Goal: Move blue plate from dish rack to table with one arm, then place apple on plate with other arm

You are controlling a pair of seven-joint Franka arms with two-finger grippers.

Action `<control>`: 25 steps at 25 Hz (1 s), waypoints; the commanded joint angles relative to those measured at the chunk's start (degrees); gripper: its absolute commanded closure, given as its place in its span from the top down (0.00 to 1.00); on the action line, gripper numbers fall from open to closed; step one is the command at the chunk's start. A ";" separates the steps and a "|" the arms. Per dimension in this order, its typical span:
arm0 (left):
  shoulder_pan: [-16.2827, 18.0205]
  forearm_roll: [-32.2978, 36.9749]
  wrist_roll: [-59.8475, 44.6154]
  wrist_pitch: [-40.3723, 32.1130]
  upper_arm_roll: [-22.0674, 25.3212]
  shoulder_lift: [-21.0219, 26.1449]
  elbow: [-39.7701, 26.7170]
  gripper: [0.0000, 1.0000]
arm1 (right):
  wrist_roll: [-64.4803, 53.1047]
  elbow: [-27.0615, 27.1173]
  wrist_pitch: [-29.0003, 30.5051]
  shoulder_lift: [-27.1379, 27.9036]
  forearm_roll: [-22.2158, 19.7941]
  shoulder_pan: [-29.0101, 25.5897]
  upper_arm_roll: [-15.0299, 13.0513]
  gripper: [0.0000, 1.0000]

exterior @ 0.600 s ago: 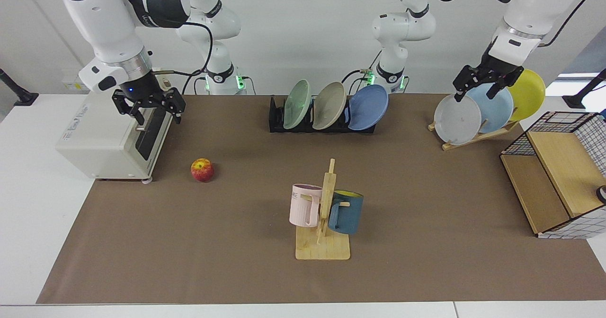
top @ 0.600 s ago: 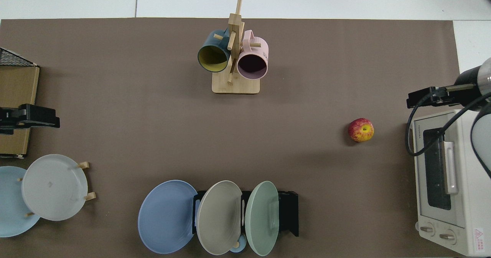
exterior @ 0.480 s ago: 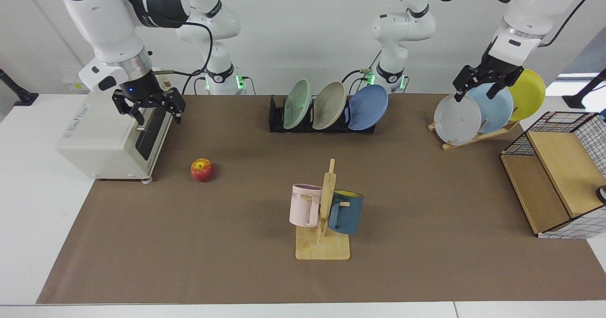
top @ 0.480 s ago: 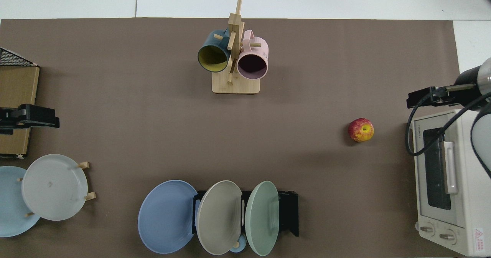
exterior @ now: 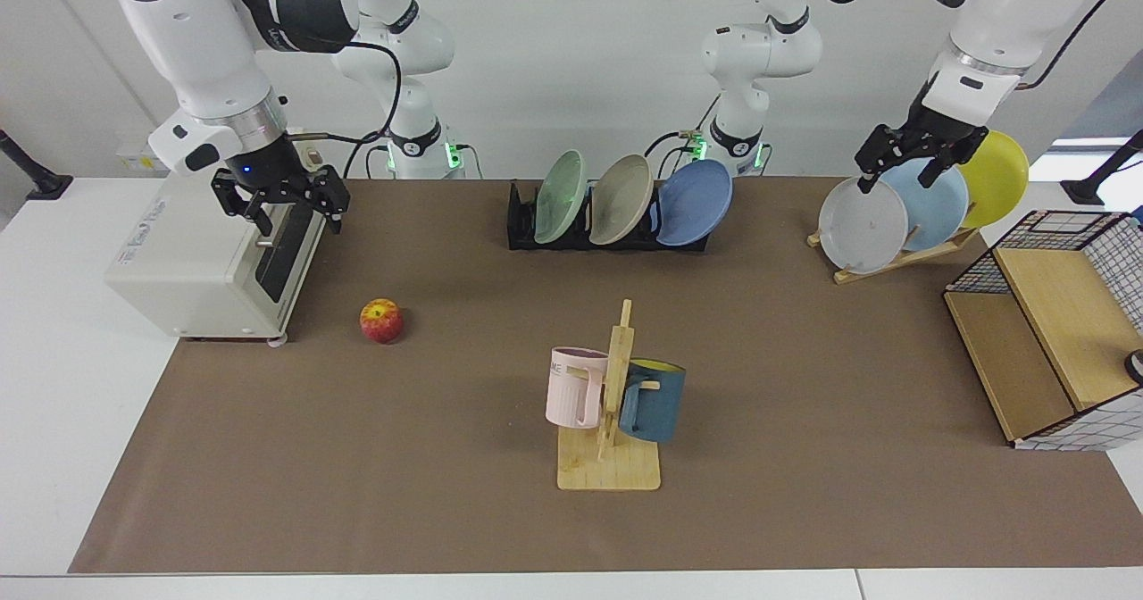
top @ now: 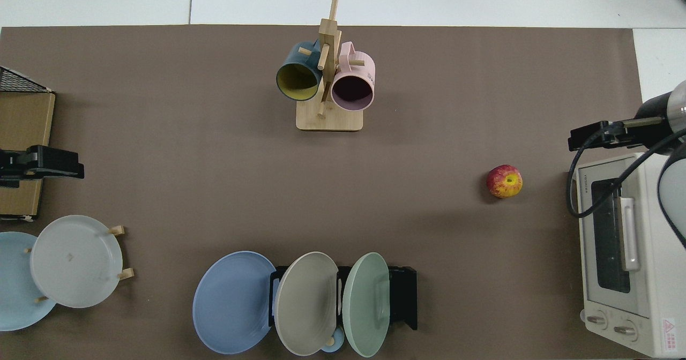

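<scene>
Nothing started: I'm hovering my left gripper (exterior: 900, 170) with fingers spread, empty, over the wooden stand, well away from the blue plate (exterior: 695, 202) leaning in the rack (exterior: 522, 225). My right gripper (exterior: 287, 209), spread too, is waiting by the oven.

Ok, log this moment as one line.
blue plate: in dish rack | apple: on table | left gripper: open, above wooden stand | right gripper: open, by oven
</scene>
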 commanded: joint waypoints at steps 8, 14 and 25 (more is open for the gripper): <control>-0.70 4.04 -3.00 1.12 -1.35 -1.04 -2.04 1.00 | -1.44 -1.11 1.20 -0.60 0.95 0.27 -0.54 1.00; -1.22 8.43 -9.94 0.60 -5.73 -1.57 -3.62 1.00 | -1.44 -1.11 1.20 -0.60 0.95 0.27 -0.54 1.00; -2.54 21.09 -26.47 -4.41 -24.19 -1.30 -7.14 1.00 | -1.44 -1.11 1.20 -0.60 0.95 0.27 -0.54 1.00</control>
